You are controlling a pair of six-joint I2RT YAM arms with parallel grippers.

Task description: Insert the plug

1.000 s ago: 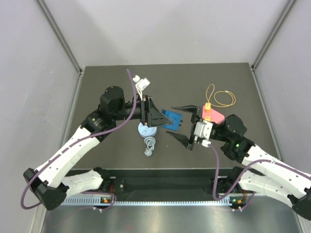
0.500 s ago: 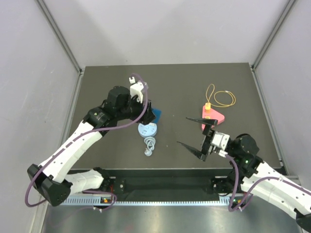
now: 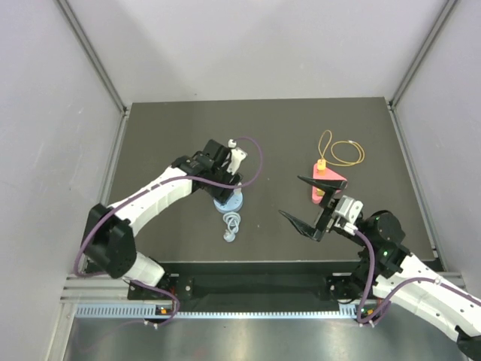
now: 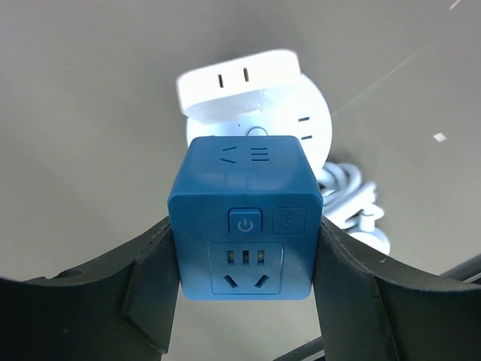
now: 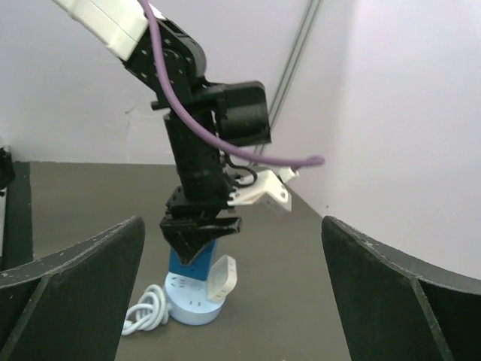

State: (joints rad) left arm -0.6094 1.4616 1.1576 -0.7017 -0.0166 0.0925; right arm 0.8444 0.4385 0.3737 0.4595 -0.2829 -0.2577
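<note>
Dark table (image 3: 285,128): white adapter (image 4: 240,83) perhaps blocking round socket (image 4: 316,120); pink wedge (image 3: 336,179) apart.

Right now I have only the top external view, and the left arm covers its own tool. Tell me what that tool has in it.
Observer: The left tool clamps a blue cube socket by two opposite sides.
Operator: Give me how the cube sits over the round base.
Observer: From the right wrist, the cube is upright and low over the round base. I cannot tell whether they touch.
Operator: Report anything crowding that spot.
Observer: A white adapter already sits in the base, leaning, right beside the cube.
</note>
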